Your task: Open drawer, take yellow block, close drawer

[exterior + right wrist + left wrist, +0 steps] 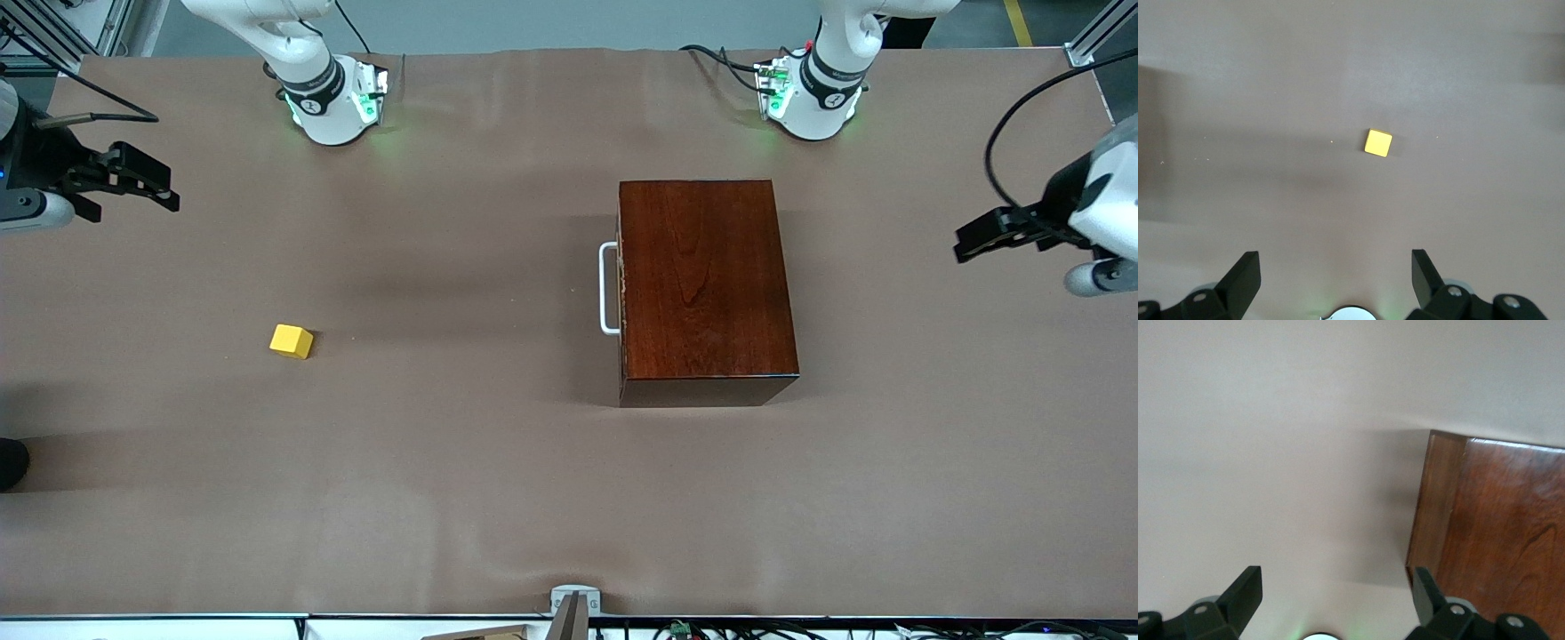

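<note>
In the front view's lower-left quarter, the small bright-yellow cube block (292, 341) sits alone on the brown cloth-covered surface (462, 480), toward the right arm's end and well apart from everything else. The right wrist view shows the same yellow block (1378, 143) lying flat on bare cloth just above that frame's centre.

Right of the front view's centre stands the glossy dark reddish-brown wooden box (702, 284). Its drawer (621, 289) is pushed fully in, so only the front edge and the white U-shaped bar handle (608, 289) show, the handle pointing toward the yellow block's end of the surface. The block is outside the box, slightly nearer the camera than the handle. In the left wrist view a corner of the box (1491, 520) fills the lower right.

At the front view's right edge the left gripper (978, 238) hangs over the surface by the box, its black fingers (1245, 590) spread wide and holding nothing. At the upper-left edge the right gripper (147, 185) hangs over the cloth, its fingers (1243, 277) likewise wide apart and empty.
</note>
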`<state>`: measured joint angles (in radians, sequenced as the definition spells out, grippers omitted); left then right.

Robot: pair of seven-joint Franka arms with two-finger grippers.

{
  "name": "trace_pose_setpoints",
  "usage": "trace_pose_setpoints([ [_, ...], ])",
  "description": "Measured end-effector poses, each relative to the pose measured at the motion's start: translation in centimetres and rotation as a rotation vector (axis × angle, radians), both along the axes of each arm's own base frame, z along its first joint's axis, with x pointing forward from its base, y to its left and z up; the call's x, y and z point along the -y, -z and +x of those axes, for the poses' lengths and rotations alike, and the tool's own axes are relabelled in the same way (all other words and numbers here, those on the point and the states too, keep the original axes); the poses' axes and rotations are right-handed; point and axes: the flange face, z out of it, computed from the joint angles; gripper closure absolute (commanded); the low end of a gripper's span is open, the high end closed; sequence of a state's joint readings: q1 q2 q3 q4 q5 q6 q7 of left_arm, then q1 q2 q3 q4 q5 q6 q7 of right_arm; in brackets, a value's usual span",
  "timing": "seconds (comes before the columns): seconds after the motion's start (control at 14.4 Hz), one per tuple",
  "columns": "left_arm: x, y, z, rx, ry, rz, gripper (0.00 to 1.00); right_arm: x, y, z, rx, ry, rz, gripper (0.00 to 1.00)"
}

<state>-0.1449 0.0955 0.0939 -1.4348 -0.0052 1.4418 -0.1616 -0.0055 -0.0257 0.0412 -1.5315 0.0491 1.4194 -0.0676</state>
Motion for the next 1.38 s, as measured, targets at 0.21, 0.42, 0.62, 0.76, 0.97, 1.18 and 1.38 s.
trace_pose_setpoints([
  [0.21, 0.2, -0.4, -3.3, 0.013, 0.026, -0.01, 0.0, 0.2, 0.0, 0.0, -0.001, 0.004, 0.0, 0.0],
  [0.42, 2.5, -1.2, -6.8, 0.037, 0.07, 0.012, 0.0, 0.6, 0.1, 0.0, -0.003, 0.011, 0.0, 0.0],
  [0.62, 2.4, -2.6, -7.9, 0.076, 0.095, 0.017, 0.0, 1.1, 0.2, 0.0, -0.006, 0.021, 0.0, 0.0],
  [0.76, 1.8, -3.3, -7.9, 0.094, 0.1, 0.015, 0.0, 1.1, 0.2, 0.0, -0.009, 0.022, 0.0, 0.0],
  [0.97, 1.6, -3.4, -7.8, 0.095, 0.099, 0.015, 0.0, 1.2, 0.3, 0.0, -0.01, 0.022, 0.0, 0.0],
  [1.18, 1.7, -3.4, -7.8, 0.093, 0.1, 0.015, 0.0, 1.2, 0.3, 0.0, -0.013, 0.023, 0.0, 0.0],
  [1.38, 1.7, -3.5, -7.9, 0.092, 0.1, 0.015, 0.0, 1.3, 0.3, 0.0, -0.014, 0.025, 0.0, 0.0],
])
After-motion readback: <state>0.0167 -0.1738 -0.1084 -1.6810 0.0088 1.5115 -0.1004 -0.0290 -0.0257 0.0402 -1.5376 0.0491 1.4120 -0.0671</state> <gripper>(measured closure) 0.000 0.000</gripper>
